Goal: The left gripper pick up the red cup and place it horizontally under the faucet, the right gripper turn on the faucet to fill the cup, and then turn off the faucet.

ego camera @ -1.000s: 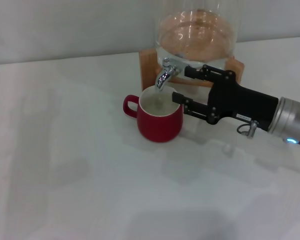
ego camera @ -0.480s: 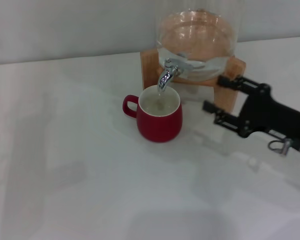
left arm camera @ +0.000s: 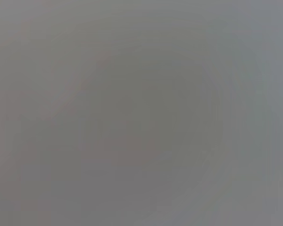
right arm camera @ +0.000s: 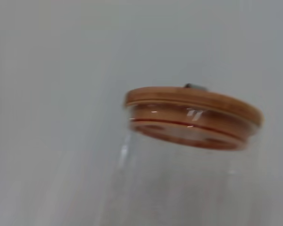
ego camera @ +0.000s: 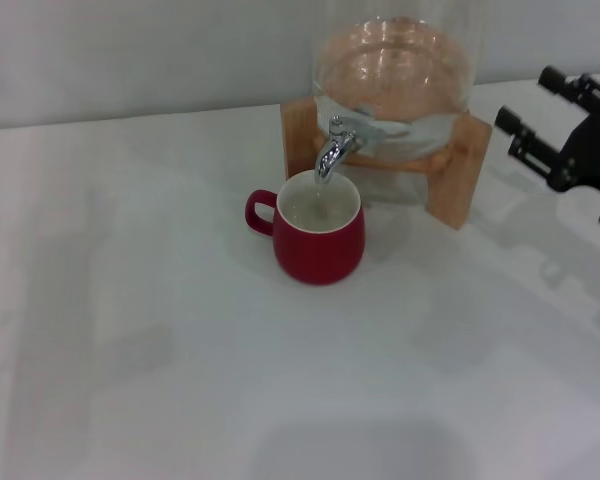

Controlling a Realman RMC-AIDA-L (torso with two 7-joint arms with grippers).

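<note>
The right gripper [ego camera: 540, 110] hangs with its fingers spread and empty, well off to the side of the faucet [ego camera: 332, 150] and touching nothing; the left gripper is out of view. Farther from those jaws, past the wooden stand [ego camera: 458, 180], the red cup [ego camera: 318, 238] stands upright on the table [ego camera: 130, 330] directly under the spout. It looks filled, a glossy rounded mug, handle pointing away from the gripper, so the task seems nearly or wholly done.

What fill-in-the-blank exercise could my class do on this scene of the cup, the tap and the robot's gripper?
1. The red cup stands upright directly under the ____ of the faucet.
2. The cup's handle points toward the robot's ____ side.
3. The right gripper is away from the faucet with its fingers ____.
4. The glass dispenser rests in a ____ stand.

Missing words: spout; left; open; wooden
</note>
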